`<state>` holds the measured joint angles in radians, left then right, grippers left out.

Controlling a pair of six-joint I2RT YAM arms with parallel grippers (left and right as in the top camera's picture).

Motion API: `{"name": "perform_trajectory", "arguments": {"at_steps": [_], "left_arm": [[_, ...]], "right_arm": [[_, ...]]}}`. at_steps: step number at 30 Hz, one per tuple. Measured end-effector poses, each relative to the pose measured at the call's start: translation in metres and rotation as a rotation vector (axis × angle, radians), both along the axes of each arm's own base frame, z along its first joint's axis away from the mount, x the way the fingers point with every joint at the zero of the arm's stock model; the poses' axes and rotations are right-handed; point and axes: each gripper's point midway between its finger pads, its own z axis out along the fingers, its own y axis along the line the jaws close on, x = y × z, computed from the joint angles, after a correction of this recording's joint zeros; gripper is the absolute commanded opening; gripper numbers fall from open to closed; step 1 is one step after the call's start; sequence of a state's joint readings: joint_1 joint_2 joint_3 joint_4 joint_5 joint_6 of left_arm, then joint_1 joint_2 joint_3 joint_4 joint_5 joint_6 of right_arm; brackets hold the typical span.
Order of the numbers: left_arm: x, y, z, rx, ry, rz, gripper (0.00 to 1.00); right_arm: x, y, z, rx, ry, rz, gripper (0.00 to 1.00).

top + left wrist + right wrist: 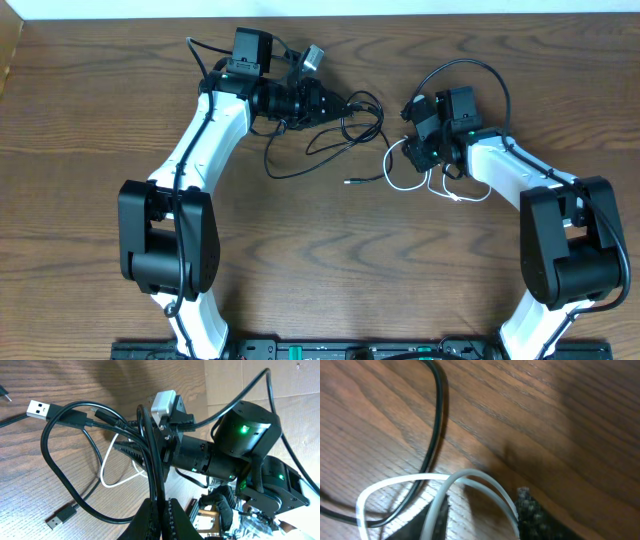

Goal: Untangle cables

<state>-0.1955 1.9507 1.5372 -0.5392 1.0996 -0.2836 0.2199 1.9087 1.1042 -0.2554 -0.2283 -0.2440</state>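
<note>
The left gripper [161,512] is clamped tight on a bundle of loops of the black cable [75,416], which sprawls on the bench [300,260] near the middle of the far edge (its USB plug [37,408] pokes out to one side). The white cable [410,478] lies in loops just right of it, toward the far right corner, under the right gripper [413,152]. I cannot tell whether that gripper pinches it or stands apart.

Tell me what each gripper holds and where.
Left gripper pinches the thin black cable on a mid-length loop, not a plug. Right gripper has the thin white cable by its fingers; grip unclear.
</note>
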Motion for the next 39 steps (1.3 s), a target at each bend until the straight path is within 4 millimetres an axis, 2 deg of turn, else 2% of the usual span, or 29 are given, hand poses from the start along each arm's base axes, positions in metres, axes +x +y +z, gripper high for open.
{"name": "perform_trajectory", "arguments": {"at_steps": [3,4,8,11,13,16,20,22,25,28,31,33,35,37,38,39], "left_arm": [[0.0,0.0,0.0,0.0,0.001,0.0,0.08],[0.0,0.0,0.0,0.0,0.001,0.0,0.08],[0.0,0.0,0.0,0.001,0.002,0.0,0.08],[0.0,0.0,0.0,0.001,0.003,0.0,0.07],[0.0,0.0,0.0,0.001,0.002,-0.001,0.07],[-0.001,0.0,0.0,0.0,0.003,-0.001,0.07],[-0.001,0.0,0.0,0.001,0.003,0.0,0.07],[-0.001,0.0,0.0,0.001,0.003,0.0,0.08],[0.0,0.0,0.0,0.001,0.003,0.0,0.07],[0.0,0.0,0.0,0.001,0.002,-0.001,0.07],[0.0,0.0,0.0,0.001,0.002,-0.001,0.07],[0.0,0.0,0.0,0.002,0.002,0.0,0.08],[0.0,0.0,-0.001,0.003,0.002,0.001,0.07],[0.0,0.0,-0.001,0.003,0.001,0.001,0.08],[0.0,0.0,-0.001,0.003,0.002,0.001,0.07],[0.0,0.0,0.0,0.003,0.0,0.001,0.08]], "right_arm": [[0.003,0.0,0.002,0.011,-0.009,-0.017,0.05],[0.003,0.0,0.002,0.018,-0.004,-0.029,0.02],[0.0,-0.003,0.0,0.052,0.04,-0.097,0.01],[-0.012,-0.007,0.0,0.081,0.114,-0.161,0.01],[-0.02,-0.009,0.007,0.093,0.151,-0.201,0.01],[-0.034,-0.016,0.031,0.104,0.185,-0.286,0.01],[-0.049,-0.039,0.066,0.083,0.181,-0.41,0.01],[-0.051,-0.054,0.076,0.075,0.168,-0.465,0.01],[-0.044,-0.078,0.084,0.083,0.136,-0.546,0.01],[-0.027,-0.108,0.1,0.108,0.081,-0.628,0.01],[-0.002,-0.137,0.142,0.149,-0.012,-0.684,0.01],[0.015,-0.152,0.18,0.168,-0.082,-0.705,0.01],[0.033,-0.167,0.226,0.169,-0.146,-0.71,0.01],[0.047,-0.176,0.26,0.165,-0.183,-0.708,0.01],[0.061,-0.183,0.284,0.162,-0.231,-0.703,0.01],[0.065,-0.189,0.293,0.152,-0.22,-0.708,0.01]]}}
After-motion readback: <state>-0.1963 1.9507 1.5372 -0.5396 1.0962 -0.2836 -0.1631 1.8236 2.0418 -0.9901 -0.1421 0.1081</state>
